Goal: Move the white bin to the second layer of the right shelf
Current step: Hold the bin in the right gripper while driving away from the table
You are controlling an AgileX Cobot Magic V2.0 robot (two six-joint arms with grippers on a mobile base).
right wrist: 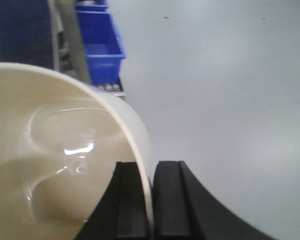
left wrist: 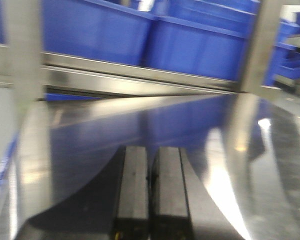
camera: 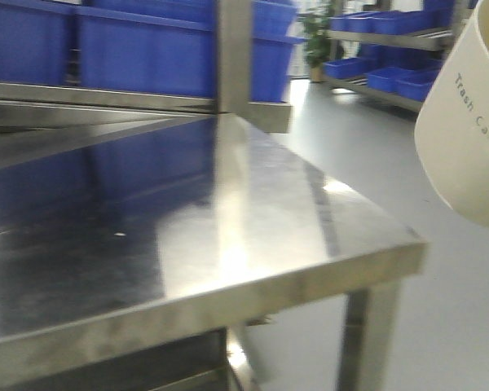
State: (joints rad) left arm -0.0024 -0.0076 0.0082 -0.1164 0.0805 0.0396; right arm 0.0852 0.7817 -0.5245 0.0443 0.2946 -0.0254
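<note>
Right gripper clamps rim of white bin.

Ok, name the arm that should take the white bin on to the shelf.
Right. The right gripper grips the wall of the white bin, held in the air beside the steel table. The left gripper is shut and empty above that table.

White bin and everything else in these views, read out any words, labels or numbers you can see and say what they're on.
"Trash Ca": grey lettering on the side of the white bin in the front-facing view.
Blue crates: no readable text or labels.
Steel table: no markings.
Both wrist views: no text visible.
</note>
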